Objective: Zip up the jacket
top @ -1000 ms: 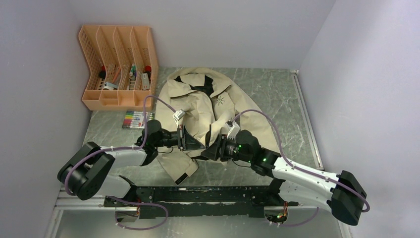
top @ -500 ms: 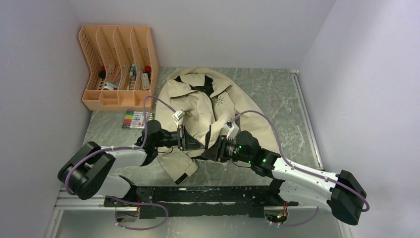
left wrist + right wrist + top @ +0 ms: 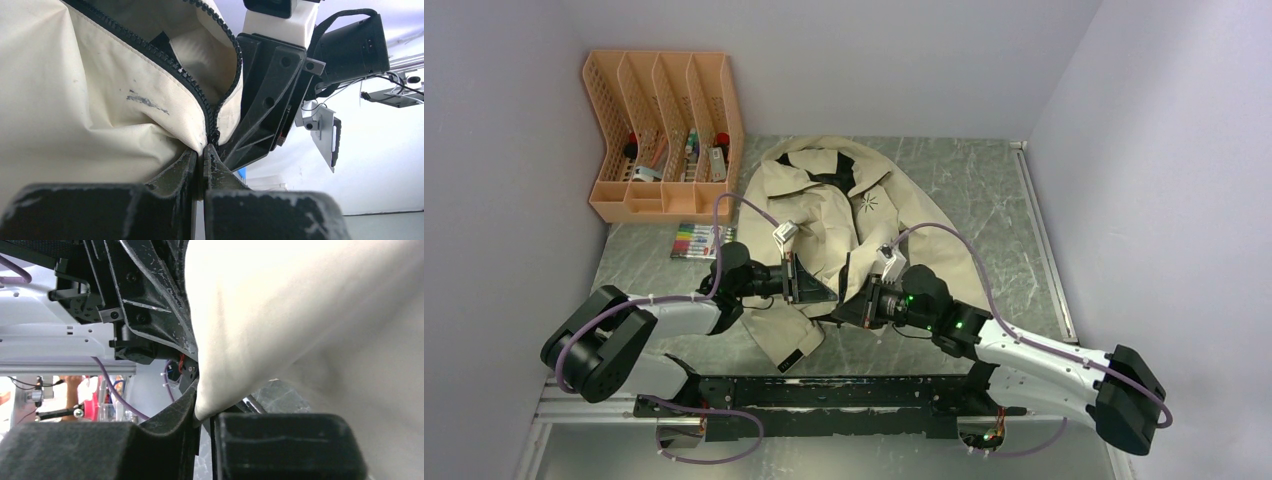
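The beige jacket (image 3: 829, 215) lies on the marble table, collar at the far side, with a dark starburst logo (image 3: 867, 203) on the chest. Its dark zipper (image 3: 195, 95) is parted above the bottom end. My left gripper (image 3: 812, 286) is shut on the jacket's left front edge at the zipper's base (image 3: 202, 152). My right gripper (image 3: 842, 306) faces it from the right and is shut on the jacket's other front edge (image 3: 202, 412). Both hold the hem lifted off the table. The zipper slider is hidden.
An orange file organizer (image 3: 664, 130) with small items stands at the far left. A pack of coloured markers (image 3: 699, 241) lies in front of it. White walls close in on the left, back and right. A black rail (image 3: 824, 395) runs along the near edge.
My right gripper has closed its fingers, staying almost in place. The left arm and jacket look unchanged.
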`<state>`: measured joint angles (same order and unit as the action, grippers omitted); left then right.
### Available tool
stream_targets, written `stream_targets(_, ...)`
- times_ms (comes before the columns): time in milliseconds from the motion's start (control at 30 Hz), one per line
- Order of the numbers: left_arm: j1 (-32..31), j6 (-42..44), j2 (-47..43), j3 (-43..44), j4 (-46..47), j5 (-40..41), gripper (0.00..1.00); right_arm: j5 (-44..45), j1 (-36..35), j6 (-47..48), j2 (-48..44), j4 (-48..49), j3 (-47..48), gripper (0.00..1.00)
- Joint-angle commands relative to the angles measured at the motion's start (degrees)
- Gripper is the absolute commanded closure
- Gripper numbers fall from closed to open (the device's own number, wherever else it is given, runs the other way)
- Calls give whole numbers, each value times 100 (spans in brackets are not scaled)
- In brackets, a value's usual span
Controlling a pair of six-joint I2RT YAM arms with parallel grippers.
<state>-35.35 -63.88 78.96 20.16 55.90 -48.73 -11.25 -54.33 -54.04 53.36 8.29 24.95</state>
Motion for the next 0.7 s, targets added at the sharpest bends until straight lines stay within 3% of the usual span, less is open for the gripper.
stream_targets(0,-33,24,-11,-12,255,-24,92,-77,-65,-55,-172,-99,-69,92)
stream_targets(100,-33,60,-20,-27,253,-54,92,-126,-73,-123,-250,-91,-16,100)
stream_targets(667,-85,926,-706,-227,-543,89,92,145,-3,-1028,-175,-361,737,100)
